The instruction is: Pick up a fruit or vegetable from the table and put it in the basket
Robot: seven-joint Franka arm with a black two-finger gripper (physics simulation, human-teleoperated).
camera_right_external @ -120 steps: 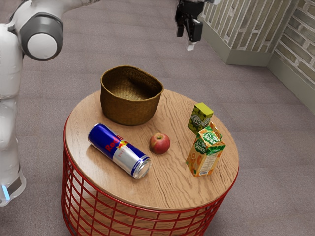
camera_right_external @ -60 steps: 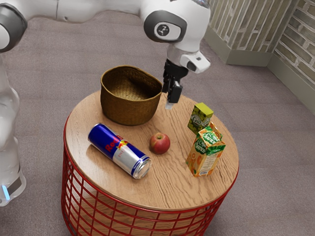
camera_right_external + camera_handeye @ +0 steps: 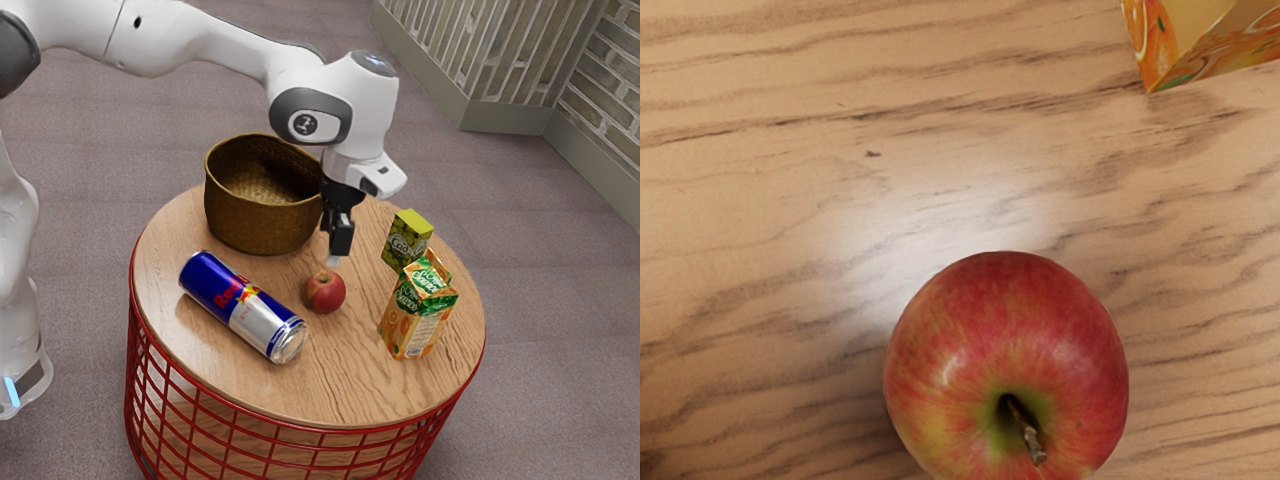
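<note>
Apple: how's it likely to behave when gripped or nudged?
The apple is nearly round, so a sideways nudge would probably roll it on the flat tabletop. Its taut, undented surface suggests it's firm and would barely give when squeezed. It also has a slight sheen, so an off-center pinch might slip.

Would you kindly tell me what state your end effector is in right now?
End effector: whether open or closed cannot be told; it hangs near the apple, which rests ungripped on the table.
</note>
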